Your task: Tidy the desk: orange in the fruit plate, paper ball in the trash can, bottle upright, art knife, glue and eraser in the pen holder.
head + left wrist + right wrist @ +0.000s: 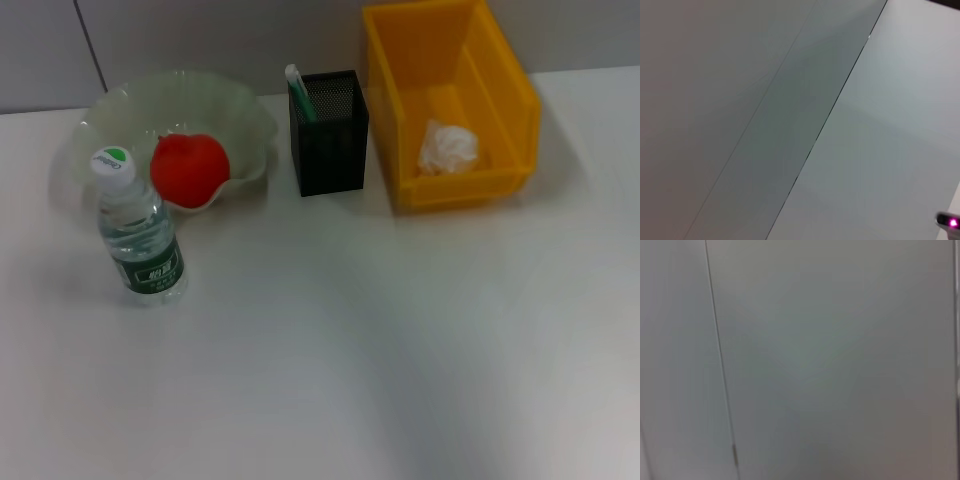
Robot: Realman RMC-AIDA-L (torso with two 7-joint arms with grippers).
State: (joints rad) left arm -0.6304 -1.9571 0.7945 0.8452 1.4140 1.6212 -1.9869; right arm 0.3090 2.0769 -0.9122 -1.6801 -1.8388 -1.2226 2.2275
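Neither gripper is showing. The orange (pixel 189 168) is sitting in the fruit plate (pixel 240 115) at ten o'clock, paper ball (pixel 447 148) lying in the trash can (pixel 512 90) at one, bottle (pixel 138 228) standing upright. Nothing appears left; arms are best staying clear.

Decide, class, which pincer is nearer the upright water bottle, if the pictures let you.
Cannot tell: neither arm shows near the bottle in the head view, and both wrist views show only plain panels.
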